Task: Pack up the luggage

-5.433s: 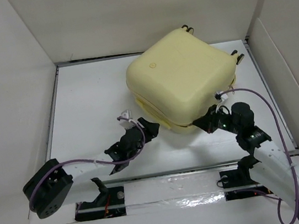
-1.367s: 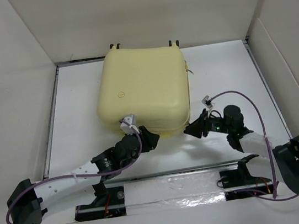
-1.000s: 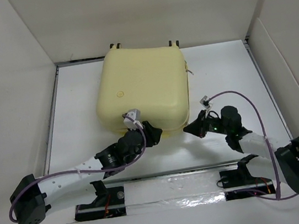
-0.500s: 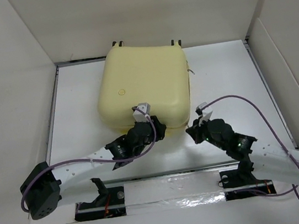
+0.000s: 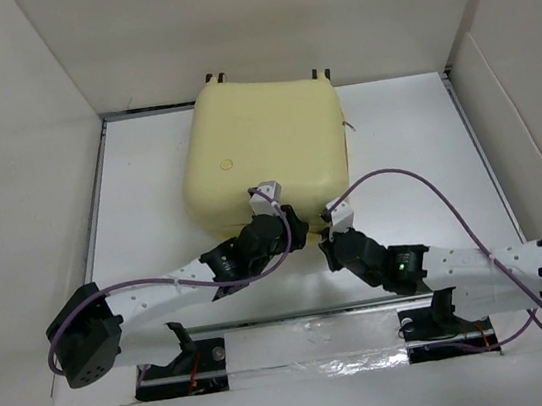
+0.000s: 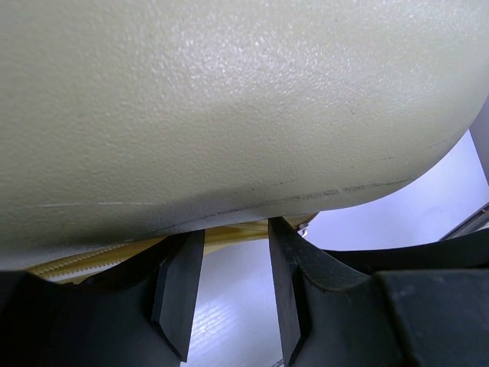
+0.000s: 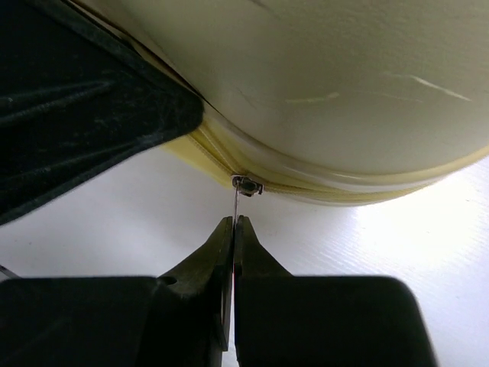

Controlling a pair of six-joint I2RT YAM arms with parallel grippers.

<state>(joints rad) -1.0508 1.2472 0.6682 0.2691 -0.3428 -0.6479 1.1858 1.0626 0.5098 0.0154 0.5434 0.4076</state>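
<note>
The right jaws are pinched together on the thin metal zipper pull (image 7: 235, 205) at the near edge of the luggage (image 5: 263, 148). The left jaws stand partly apart and empty, tucked just under that same edge. The luggage is a pale yellow, pebbled hard shell with rounded corners. It lies flat on the white desk (image 5: 149, 200), lid down and contents hidden, with its wheels (image 5: 214, 78) at the far end.

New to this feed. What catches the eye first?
The big pale yellow suitcase, closed, fills the far middle of the table. Both arms meet at its near edge. The right gripper is shut on the zipper pull, while the left gripper sits open right at the seam.
</note>
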